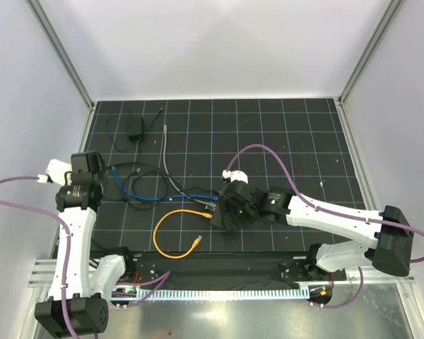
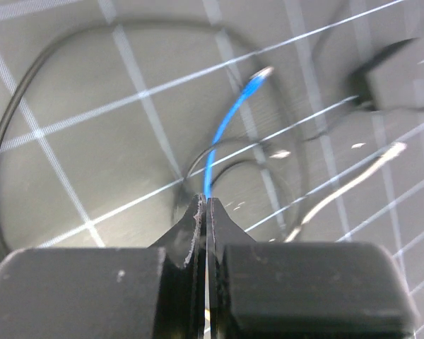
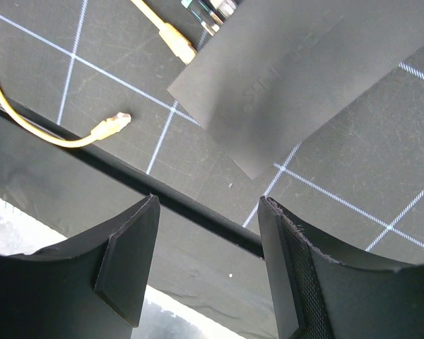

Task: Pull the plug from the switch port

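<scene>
Switch box (image 3: pixel 304 70) lies flat on the gridded mat (image 1: pixel 283 127). In the right wrist view its long axis slants from lower left to upper right. In the top view it is mostly hidden beneath the right gripper (image 3: pixel 208 203).

Its port edge (image 3: pixel 208 14) faces left, towards the cables. An orange plug (image 3: pixel 173 35) lies at that edge, but whether it is seated cannot be told. The blue cable (image 1: pixel 145 198) also runs up to that side.

Near the box's closest corner is a bare strip of mat, then a dark ridge at the mat's border, so there is little room that way. To the left of the box, the orange cable (image 1: pixel 159 233) loops over the mat. The far side and right of the box are open grid.

The right gripper hangs over the box's near corner with its fingers wide apart, holding and touching nothing.

Well left of the box, the left gripper (image 2: pixel 203 201) has its fingers pressed together. The blue cable lies on the mat beyond the tips, not pinched there.

A power adapter (image 1: pixel 135 128) sits far to the box's upper left.
</scene>
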Available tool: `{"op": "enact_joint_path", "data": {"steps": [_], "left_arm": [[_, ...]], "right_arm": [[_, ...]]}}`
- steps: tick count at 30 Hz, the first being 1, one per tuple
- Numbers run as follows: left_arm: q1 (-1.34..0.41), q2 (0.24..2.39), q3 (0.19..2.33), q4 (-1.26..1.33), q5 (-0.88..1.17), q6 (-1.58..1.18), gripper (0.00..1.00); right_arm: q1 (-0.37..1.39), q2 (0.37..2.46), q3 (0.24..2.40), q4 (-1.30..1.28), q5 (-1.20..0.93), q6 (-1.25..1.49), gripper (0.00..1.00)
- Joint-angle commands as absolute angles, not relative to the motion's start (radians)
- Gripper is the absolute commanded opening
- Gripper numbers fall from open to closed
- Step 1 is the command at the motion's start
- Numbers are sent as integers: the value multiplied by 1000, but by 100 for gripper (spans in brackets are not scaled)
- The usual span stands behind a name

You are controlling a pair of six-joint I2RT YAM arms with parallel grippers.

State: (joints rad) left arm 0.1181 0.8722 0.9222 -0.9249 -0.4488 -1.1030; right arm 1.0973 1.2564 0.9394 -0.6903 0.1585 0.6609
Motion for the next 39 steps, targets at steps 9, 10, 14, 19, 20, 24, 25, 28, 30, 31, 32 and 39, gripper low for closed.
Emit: {"op": "enact_joint_path", "data": {"steps": [9,10,14,19,20,24,25,28,30,31,32,39], "left_arm": [[120,1067,1095,-535,-169,-786,0],[118,1131,1115,-538,-106,-763,0],[118,1297,1173,-526,50,-650,43],[115,1527,1275,-566,107,-675,59],[112,1552,1272,-558,129,-692,59],[91,1627,1224,-494,94,-692,55],[91,1638,1212,-473,98,-696,53],[91,1683,1190,-437,117,-678,52],[86,1693,1192,-384,112,-649,52],[86,1710,1201,-370,117,-643,53],[86,1719,1213,-355,120,-631,54],[74,1905,1400,-449,103,-589,54]], "right_arm": [[1095,1313,1043,-713,189,649,66],[1095,1315,1045,-713,190,652,66],[1097,1324,1040,-700,184,655,66],[1095,1339,1048,-698,176,646,66],[1095,1339,1049,-699,176,644,66],[1095,1336,1057,-716,184,629,66],[1094,1335,1061,-722,187,627,66],[1094,1328,1065,-724,190,623,66],[1092,1327,1063,-721,187,623,66],[1094,1327,1062,-721,186,621,66],[1094,1327,1062,-718,184,621,66],[1094,1324,1058,-719,184,617,66]]}}
